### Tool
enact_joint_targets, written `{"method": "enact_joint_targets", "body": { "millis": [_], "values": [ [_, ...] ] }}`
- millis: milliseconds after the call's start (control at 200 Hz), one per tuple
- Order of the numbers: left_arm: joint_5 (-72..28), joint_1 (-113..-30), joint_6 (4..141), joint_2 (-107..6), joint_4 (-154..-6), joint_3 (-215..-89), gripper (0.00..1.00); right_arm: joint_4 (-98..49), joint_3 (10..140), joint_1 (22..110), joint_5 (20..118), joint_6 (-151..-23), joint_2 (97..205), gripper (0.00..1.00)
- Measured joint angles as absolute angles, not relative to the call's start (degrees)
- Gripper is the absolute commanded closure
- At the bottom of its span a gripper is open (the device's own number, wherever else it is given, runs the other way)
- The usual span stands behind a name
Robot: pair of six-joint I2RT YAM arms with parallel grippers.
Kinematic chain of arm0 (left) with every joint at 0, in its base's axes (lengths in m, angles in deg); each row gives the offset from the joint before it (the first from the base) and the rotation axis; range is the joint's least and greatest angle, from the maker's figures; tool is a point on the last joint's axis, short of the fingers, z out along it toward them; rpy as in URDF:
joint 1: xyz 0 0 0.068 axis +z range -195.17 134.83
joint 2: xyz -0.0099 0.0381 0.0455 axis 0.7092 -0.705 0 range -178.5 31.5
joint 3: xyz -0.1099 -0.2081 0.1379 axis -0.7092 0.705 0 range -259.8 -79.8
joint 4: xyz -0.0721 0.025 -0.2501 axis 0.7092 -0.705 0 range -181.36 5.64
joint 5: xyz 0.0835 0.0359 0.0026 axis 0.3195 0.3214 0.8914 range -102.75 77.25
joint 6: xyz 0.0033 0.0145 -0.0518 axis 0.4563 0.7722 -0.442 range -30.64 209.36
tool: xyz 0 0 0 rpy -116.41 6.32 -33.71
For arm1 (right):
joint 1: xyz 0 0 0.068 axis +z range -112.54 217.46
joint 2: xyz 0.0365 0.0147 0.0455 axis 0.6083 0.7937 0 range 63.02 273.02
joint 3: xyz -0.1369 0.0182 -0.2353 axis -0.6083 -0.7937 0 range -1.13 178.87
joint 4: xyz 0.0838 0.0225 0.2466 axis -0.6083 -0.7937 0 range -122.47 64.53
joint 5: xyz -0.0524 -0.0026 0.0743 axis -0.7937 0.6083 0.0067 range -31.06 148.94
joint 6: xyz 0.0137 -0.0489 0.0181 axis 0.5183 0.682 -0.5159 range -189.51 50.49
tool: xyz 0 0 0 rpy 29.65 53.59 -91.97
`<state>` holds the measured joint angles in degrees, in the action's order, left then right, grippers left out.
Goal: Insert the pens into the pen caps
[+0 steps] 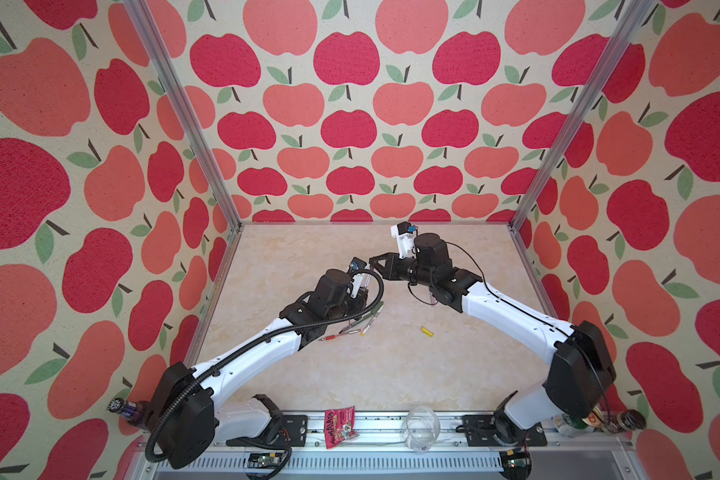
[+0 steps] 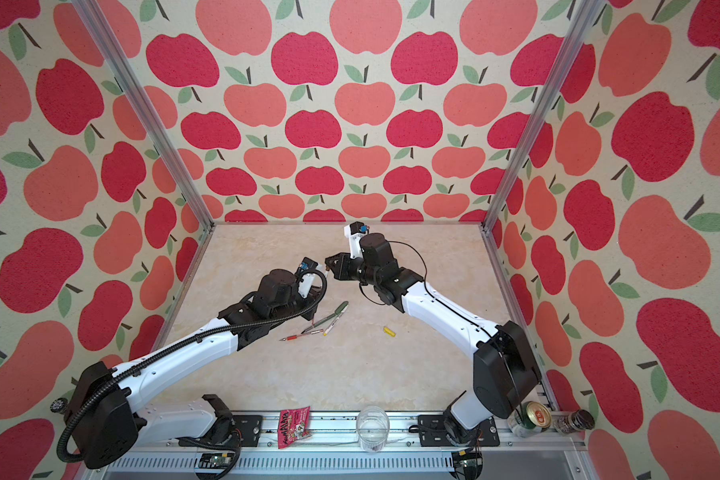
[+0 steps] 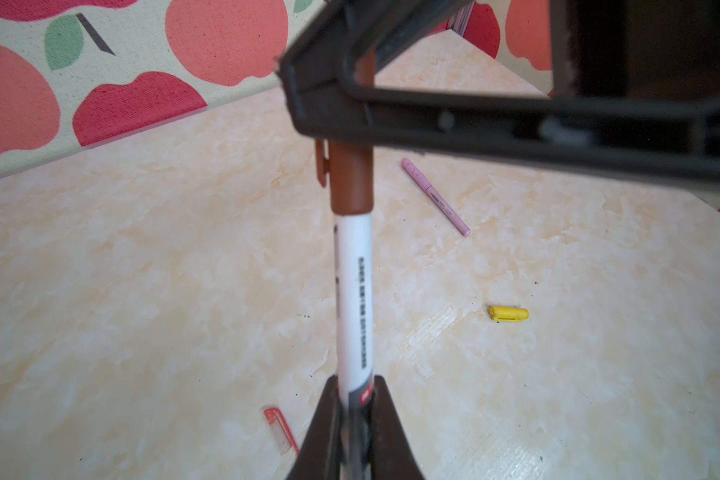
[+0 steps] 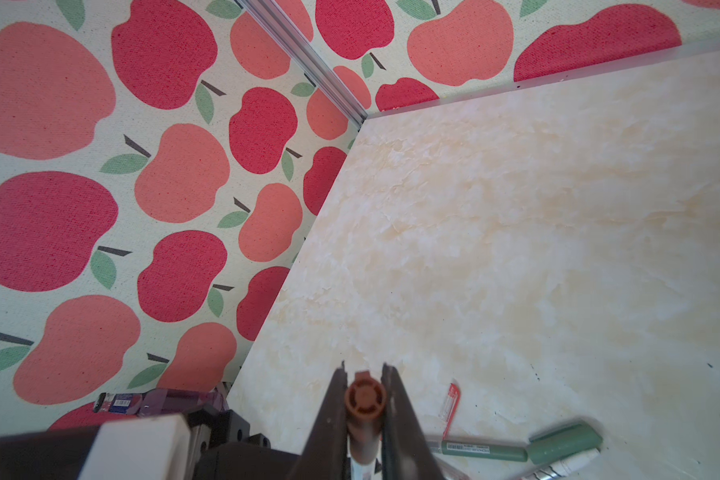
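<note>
- My left gripper point(image 3: 356, 390) is closed tight on the lower end of the white-barrelled pen point(image 3: 353, 291). The right gripper point(image 4: 364, 374) is pinched around the brown cap point(image 3: 350, 183).
- Pen and cap hang in the air between the two grippers, over the table point(image 3: 142, 291), towards its far side. The cap's mouth meets the white barrel, so I judge it is on but perhaps not clicked home.
- To finish well, I would press the two grippers together straight along the pen's axis. I would avoid any twist or sideways load, since the thin barrel could slip in the jaws.
- I would then let go on the cap side first.
- The yellow cap point(image 3: 508, 313) lies loose on the table, right of middle, and is likely next.
</note>
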<state>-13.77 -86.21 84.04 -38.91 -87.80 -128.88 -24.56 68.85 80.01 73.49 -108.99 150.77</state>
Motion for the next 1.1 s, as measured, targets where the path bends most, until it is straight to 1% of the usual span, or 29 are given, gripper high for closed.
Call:
{"method": "enact_joint_targets", "body": {
  "millis": [185, 365, 435, 530, 705, 916, 1101],
  "values": [
    [-13.81, -87.35, 81.3, -35.35, -82.99, -125.25, 0.93, -28.19, 70.6, 78.22, 78.67, -107.79, 149.35, 0.69],
    [-12.83, -87.65, 77.61, -35.39, -81.63, -124.1, 0.93, -30.94, 70.97, 75.88, 81.95, -105.91, 147.42, 0.56],
    [-12.11, -87.65, 75.58, -36.48, -81.53, -124.4, 0.92, -31.6, 70.97, 75.05, 82.56, -105.17, 145.65, 0.53],
    [-11.87, -87.67, 71.77, -40.66, -82.38, -126.89, 0.92, -32.12, 70.38, 73.78, 82.43, -103.96, 142.09, 0.52],
    [-12.11, -88.11, 62.33, -53.45, -87.23, -138.65, 0.93, -35.16, 66.79, 69.8, 76.68, -101.58, 134.22, 0.51],
    [-12.85, -89.82, 53.31, -71.28, -98.22, -159.55, 0.93, -40.25, 60.78, 62.52, 67.83, -101.08, 129.85, 0.5],
    [-15.23, -90.89, 48.19, -87.63, -110.55, -178.3, 0.93, -42.68, 56.0, 55.05, 65.18, -102.83, 126.61, 0.5]
  ]
}}
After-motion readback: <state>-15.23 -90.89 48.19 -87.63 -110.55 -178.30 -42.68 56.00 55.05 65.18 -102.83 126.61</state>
